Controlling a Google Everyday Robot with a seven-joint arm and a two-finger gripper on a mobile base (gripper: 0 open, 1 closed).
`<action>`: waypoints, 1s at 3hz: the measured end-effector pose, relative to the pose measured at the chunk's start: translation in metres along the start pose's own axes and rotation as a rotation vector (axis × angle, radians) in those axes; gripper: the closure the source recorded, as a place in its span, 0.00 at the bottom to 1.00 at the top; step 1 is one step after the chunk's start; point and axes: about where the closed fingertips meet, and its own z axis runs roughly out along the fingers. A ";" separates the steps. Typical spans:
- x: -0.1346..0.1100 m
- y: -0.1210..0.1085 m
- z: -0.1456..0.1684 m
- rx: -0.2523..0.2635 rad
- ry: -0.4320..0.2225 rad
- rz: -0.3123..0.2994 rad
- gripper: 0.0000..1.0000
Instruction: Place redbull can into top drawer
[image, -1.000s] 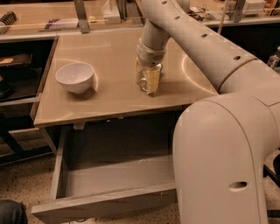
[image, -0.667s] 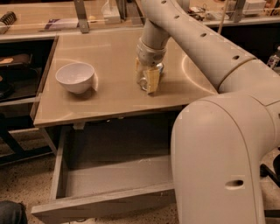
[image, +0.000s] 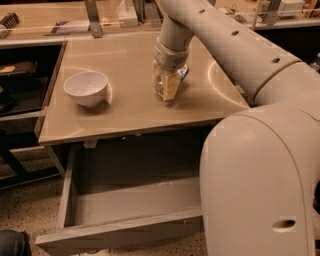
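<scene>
The redbull can is held just above the beige tabletop, near its middle right. Only a silver part and a blue patch of it show. My gripper points down onto the tabletop, and its yellowish fingers sit on either side of the can and are closed on it. The top drawer is pulled open below the tabletop's front edge. Its grey bottom holds nothing that I can see, and my arm hides its right part.
A white bowl stands on the left of the tabletop. My large white arm fills the right foreground. A counter with small items runs along the back. Dark shelving stands to the left.
</scene>
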 end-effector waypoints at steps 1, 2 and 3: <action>-0.014 0.002 -0.016 0.026 0.006 -0.030 1.00; -0.025 0.000 -0.022 0.036 -0.003 -0.053 1.00; -0.038 0.010 -0.032 0.031 0.003 -0.045 1.00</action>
